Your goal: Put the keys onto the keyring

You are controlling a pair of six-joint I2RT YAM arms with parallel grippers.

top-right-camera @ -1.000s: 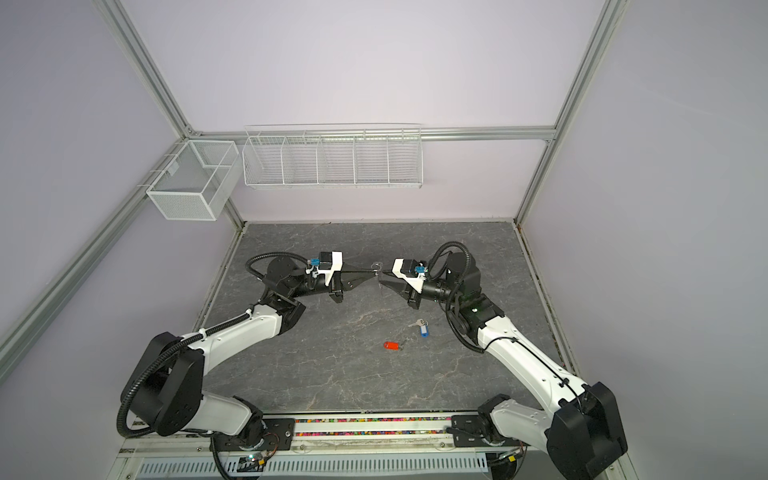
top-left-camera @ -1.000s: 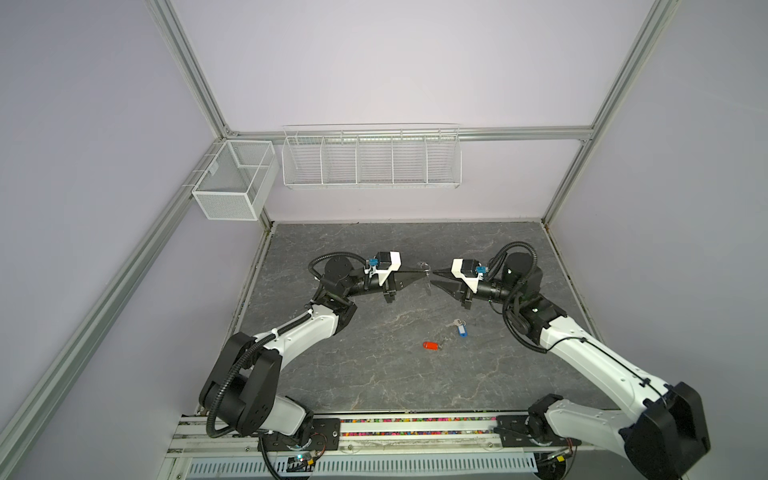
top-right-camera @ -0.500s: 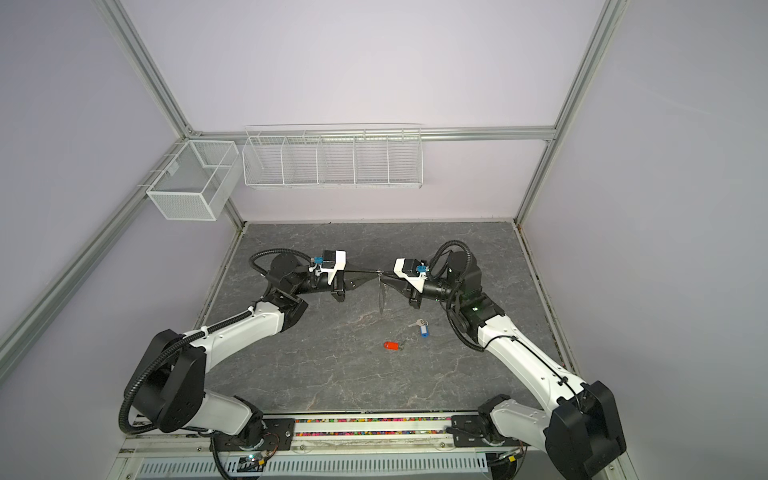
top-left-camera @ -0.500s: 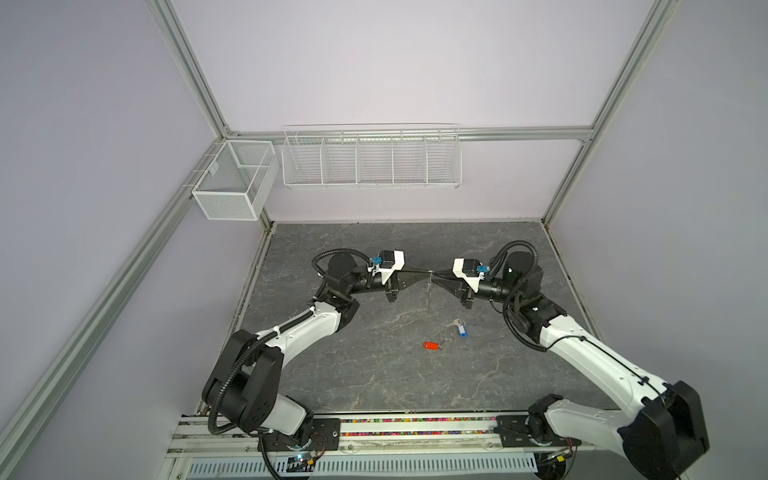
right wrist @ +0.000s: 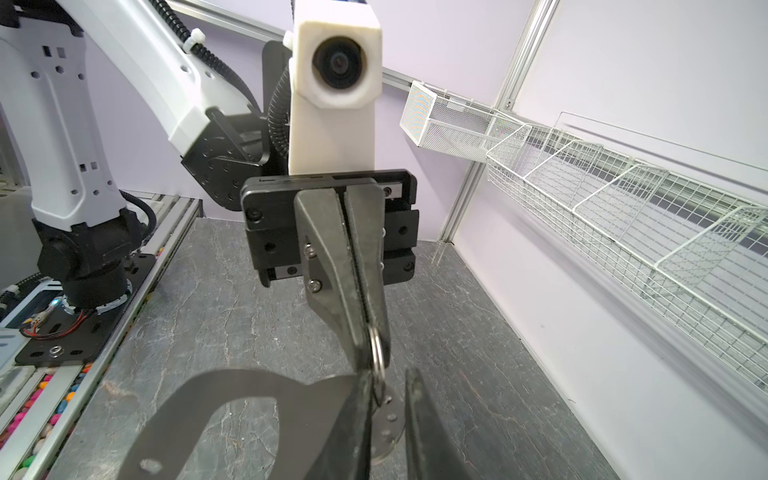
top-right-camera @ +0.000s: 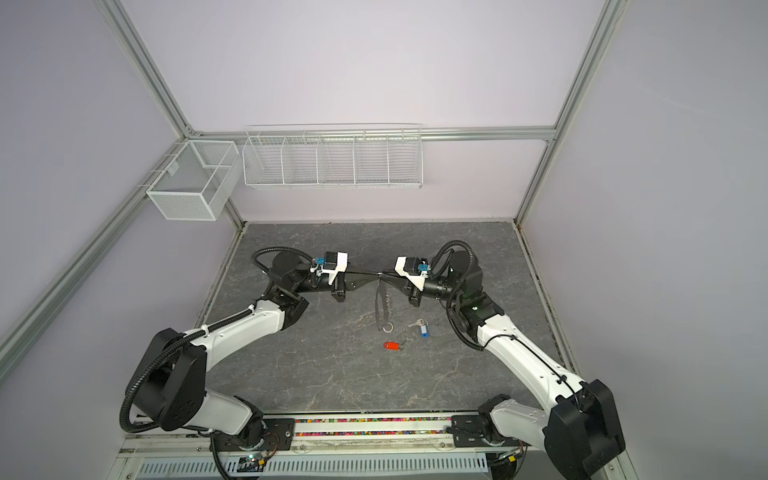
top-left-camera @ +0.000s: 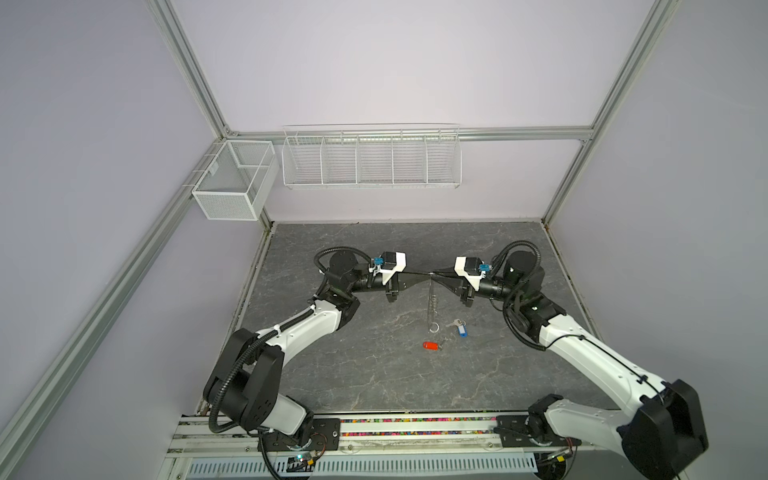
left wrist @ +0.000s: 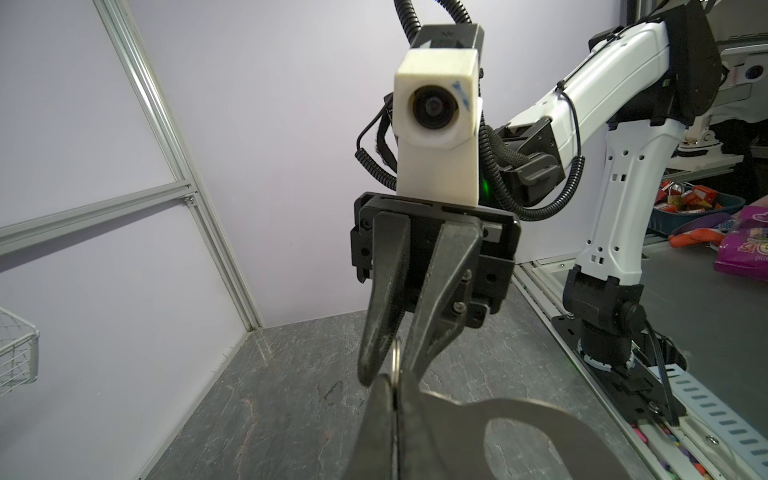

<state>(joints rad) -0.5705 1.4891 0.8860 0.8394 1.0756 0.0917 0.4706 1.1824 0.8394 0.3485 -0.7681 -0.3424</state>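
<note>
Keyring (top-left-camera: 433,305) hangs in mid-air clear of the tabletop (top-left-camera: 353,374), probably so a key can be threated on, with the left gripper (top-left-camera: 424,278) jaws pressed together on its top metal ring (left wrist: 397,359) and the right gripper (top-left-camera: 435,276) jaws narrowly parted around its riveted end, grip unclear, while the red-tagged key (top-left-camera: 431,346) and blue-tagged key (top-left-camera: 460,329) lie below.

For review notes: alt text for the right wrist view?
The left gripper, shut, pinches a metal ring on the keyring, whose crescent hangs from it close to the lens. Fingers of the right gripper flank that ring; wire baskets line the wall.
</note>
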